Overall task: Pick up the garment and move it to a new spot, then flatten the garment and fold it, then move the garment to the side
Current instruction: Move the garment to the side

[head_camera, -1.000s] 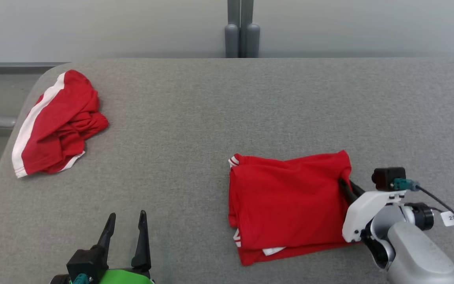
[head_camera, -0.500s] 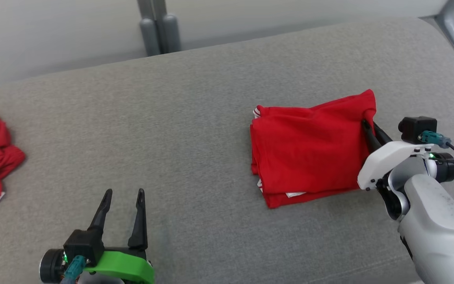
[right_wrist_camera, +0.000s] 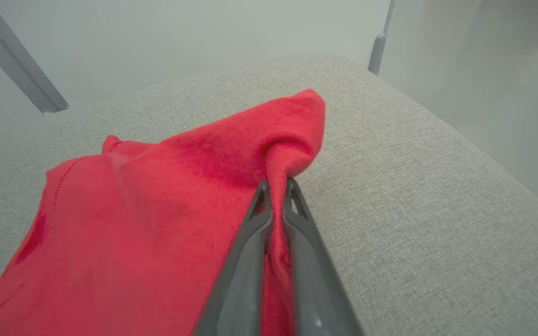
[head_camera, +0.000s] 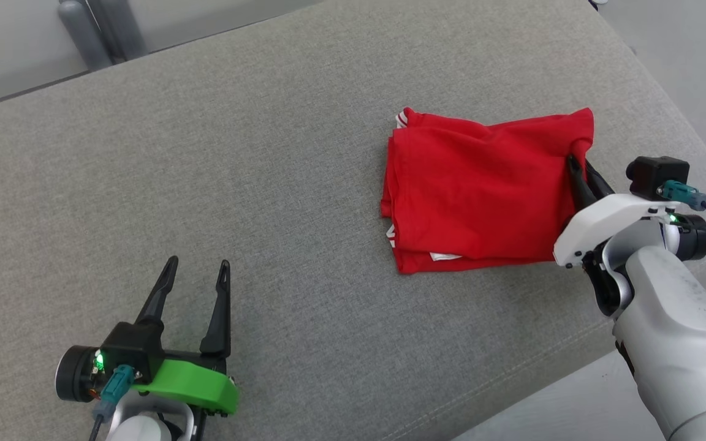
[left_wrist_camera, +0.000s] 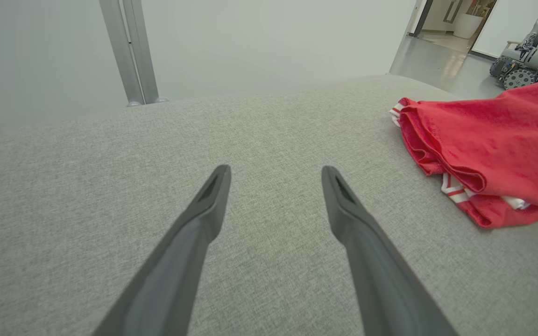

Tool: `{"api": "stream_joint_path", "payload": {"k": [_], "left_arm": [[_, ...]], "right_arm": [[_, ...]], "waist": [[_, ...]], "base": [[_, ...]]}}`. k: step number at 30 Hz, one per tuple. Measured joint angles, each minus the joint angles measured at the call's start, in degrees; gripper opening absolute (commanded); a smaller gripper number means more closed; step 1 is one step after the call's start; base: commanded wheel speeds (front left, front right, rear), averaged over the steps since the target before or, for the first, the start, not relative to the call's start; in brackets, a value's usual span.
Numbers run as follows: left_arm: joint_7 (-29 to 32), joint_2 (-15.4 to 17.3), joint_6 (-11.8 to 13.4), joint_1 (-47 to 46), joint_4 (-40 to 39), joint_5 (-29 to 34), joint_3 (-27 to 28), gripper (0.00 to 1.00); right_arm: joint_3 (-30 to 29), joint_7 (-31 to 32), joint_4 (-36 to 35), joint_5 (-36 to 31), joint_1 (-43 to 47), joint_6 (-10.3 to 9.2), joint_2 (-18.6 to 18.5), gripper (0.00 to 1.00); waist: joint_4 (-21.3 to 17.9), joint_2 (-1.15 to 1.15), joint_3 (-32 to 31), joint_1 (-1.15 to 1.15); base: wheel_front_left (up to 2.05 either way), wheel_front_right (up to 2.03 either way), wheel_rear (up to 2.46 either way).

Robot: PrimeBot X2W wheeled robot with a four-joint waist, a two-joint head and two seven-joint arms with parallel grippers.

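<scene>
- The right gripper (right_wrist_camera: 277,184) is pressed together, pinching a bunched fold at the far-right corner of the red garment (head_camera: 482,196).
- From that pinch the garment spreads away to the gripper's left, folded in layers, white trim showing at its far edge.
- It lies on the grey cushion (head_camera: 267,153).
- The left gripper (head_camera: 198,263) is spread and holds nothing; the garment is well apart, ahead to its right.

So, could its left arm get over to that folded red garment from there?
Probably yes: bare grey cushion lies between the left arm and the red garment, and its jaws stand open.
</scene>
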Motion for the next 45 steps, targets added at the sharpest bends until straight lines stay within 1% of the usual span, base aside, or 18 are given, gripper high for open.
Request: {"api": "stream_joint_path", "payload": {"k": [3,9,15,21,29,33,38,40,41,43,45], "left_arm": [[0.4,0.3,0.1,-0.1,-0.6,0.0,0.0,1.0],[0.9,1.0,0.5,-0.7,-2.4,0.2,0.0,1.0],[1.8,1.6,0.7,-1.5,-4.3,0.6,-0.3,1.0],[2.7,2.4,0.7,-2.5,-6.8,1.2,-0.9,1.0],[3.5,3.0,0.9,-2.8,-9.9,2.0,-2.1,1.0],[3.8,3.3,0.9,-2.8,-10.5,2.1,-2.4,1.0],[3.9,3.6,1.3,-2.7,-11.1,2.2,-2.7,1.0],[3.9,3.7,1.4,-2.7,-11.2,2.3,-2.8,1.0],[4.0,3.7,1.4,-2.7,-11.2,2.3,-2.8,1.0],[4.0,3.7,1.5,-2.7,-11.1,2.3,-2.9,1.0],[4.0,3.7,1.6,-2.7,-10.9,2.3,-2.9,1.0]], "right_arm": [[0.2,-0.3,0.7,-0.4,-1.8,0.0,0.2,0.0],[-0.1,-0.5,3.1,-1.1,-8.3,0.0,-0.2,0.0],[-2.5,-0.6,8.0,-2.6,-16.9,0.0,-2.5,0.0],[-4.4,-0.8,14.6,-6.8,-23.0,0.0,-7.1,0.0],[-8.3,-1.8,21.1,-12.2,-27.9,0.0,-15.8,0.0],[-10.6,-2.2,23.0,-15.1,-28.8,0.01,-17.9,0.0],[-15.2,-3.1,24.1,-19.4,-29.2,0.0,-20.4,0.01],[-17.5,-3.4,23.9,-21.4,-29.2,0.0,-20.6,0.6],[-18.8,-3.5,23.3,-22.6,-29.2,0.0,-20.5,1.0],[-21.0,-3.6,21.4,-25.1,-28.9,0.0,-19.7,1.0],[-23.4,-3.8,17.8,-27.8,-27.9,0.0,-18.1,1.0]], "waist": [[0.0,0.0,1.2,0.0],[2.4,0.0,2.5,0.0],[5.6,0.0,4.4,0.0],[9.0,0.0,6.8,0.0],[13.3,0.0,10.5,0.0],[14.8,0.0,12.3,0.0],[16.3,0.0,14.2,0.0],[16.7,0.0,14.6,0.0],[16.8,0.0,14.7,0.0],[16.9,0.0,14.6,0.0],[16.8,0.0,14.3,0.0]], "base": [[0.0,0.0,0.0],[0.0,0.0,0.0],[0.0,0.0,0.0],[0.0,0.0,0.0],[0.0,0.0,0.0],[0.0,0.0,0.0],[0.0,0.0,0.0],[0.0,0.0,0.0],[0.0,0.0,0.0],[0.0,0.0,0.0],[0.0,0.0,0.0]]}}
